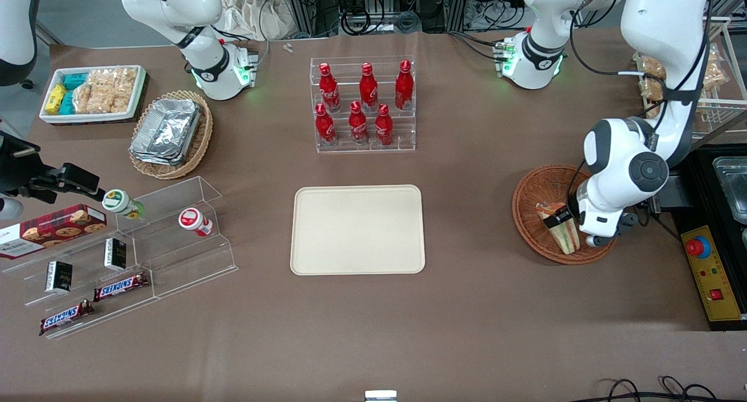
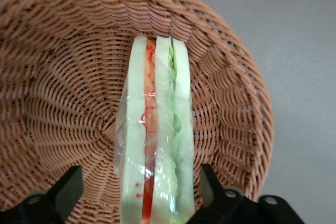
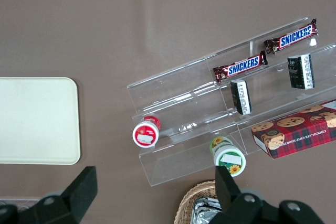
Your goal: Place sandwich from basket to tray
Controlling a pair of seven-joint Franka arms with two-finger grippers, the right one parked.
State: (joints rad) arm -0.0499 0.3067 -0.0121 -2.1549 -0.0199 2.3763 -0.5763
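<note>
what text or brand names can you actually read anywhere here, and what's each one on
"SNICKERS": on the two candy bars on the clear acrylic shelf.
Red plaid box: unreadable.
Cola bottles' script: too small to read.
Cup lids, small dark packs: unreadable.
Sandwich between the open gripper, basket, tray: no text.

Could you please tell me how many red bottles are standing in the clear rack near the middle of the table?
6 red bottles: three on the upper step, three on the lower step. None seems hidden.

White rounded arm links, black joint bands, black-fingered gripper (image 2: 139,195).
</note>
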